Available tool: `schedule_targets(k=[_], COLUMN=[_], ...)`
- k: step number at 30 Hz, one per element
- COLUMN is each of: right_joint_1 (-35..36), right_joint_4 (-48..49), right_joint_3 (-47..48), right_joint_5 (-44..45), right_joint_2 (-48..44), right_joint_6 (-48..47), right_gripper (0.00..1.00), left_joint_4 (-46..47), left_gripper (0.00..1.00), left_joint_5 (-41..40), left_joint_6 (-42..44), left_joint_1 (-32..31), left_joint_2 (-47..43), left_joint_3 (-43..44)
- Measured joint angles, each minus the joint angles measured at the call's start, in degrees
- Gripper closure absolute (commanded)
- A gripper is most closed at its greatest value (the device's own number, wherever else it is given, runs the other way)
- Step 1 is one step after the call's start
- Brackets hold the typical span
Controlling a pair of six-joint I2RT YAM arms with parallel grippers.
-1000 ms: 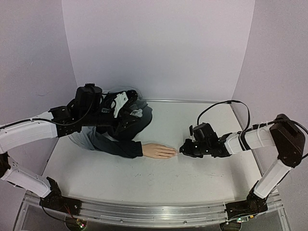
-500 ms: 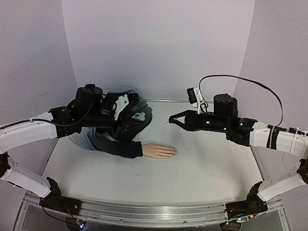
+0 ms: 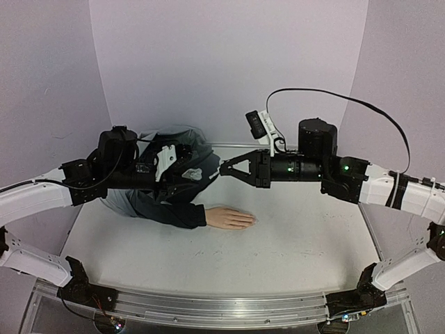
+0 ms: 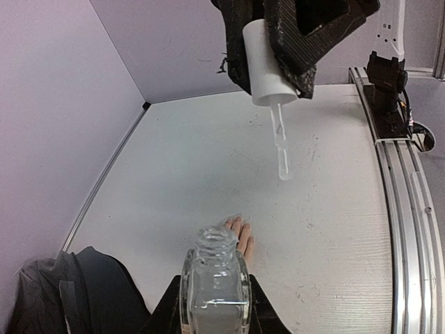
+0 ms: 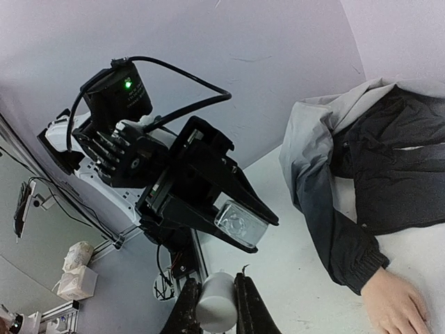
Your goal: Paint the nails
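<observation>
Top external view: the nails (image 3: 249, 221) are at the fingertip end of the mannequin hand (image 3: 229, 218), but they are too small to tell one from another. The hand lies flat near the centre of the table (image 3: 299, 243), and its fingers point to 3 o'clock. From the wrist the dark jacket sleeve (image 3: 174, 212) goes out toward 10 o'clock, where the rest of the jacket is bunched under the left arm.

At 12 o'clock from the hand, the two grippers face each other in the air, close but apart. The left gripper (image 3: 197, 172) reaches in from 9 o'clock, its jaws pinching a clear glass bottle (image 4: 214, 278) whose neck is open. In the left wrist view the bottle stands upright, and the mannequin hand shows just behind it on the table.

The right gripper (image 3: 226, 169) comes from 3 o'clock, and its jaws are pressed on a white cap (image 4: 268, 62). A thin, pale brush (image 4: 279, 149) hangs down from this cap. Its tip is in the air, above the bottle neck and toward 1 o'clock from it, touching neither the bottle nor the hand.
</observation>
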Motion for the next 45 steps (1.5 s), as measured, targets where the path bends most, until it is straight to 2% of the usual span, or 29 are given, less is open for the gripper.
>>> schedule_targets(k=[19,45], right_joint_1=[1.5,1.5], right_joint_4=[0.5,2.2], right_joint_3=[2.3,3.2], right_joint_5=[4.3,4.3], right_joint_2=[3.4,5.9], right_joint_6=[-0.1,-0.2], right_gripper=[1.0,1.0], left_joint_4=[0.0,0.0], left_gripper=[1.0,1.0], left_joint_5=[-0.2,0.4], left_joint_6=[1.1,0.9], left_joint_1=[0.0,0.0], left_joint_2=[0.0,1.2], left_joint_3=[-0.8,-0.8])
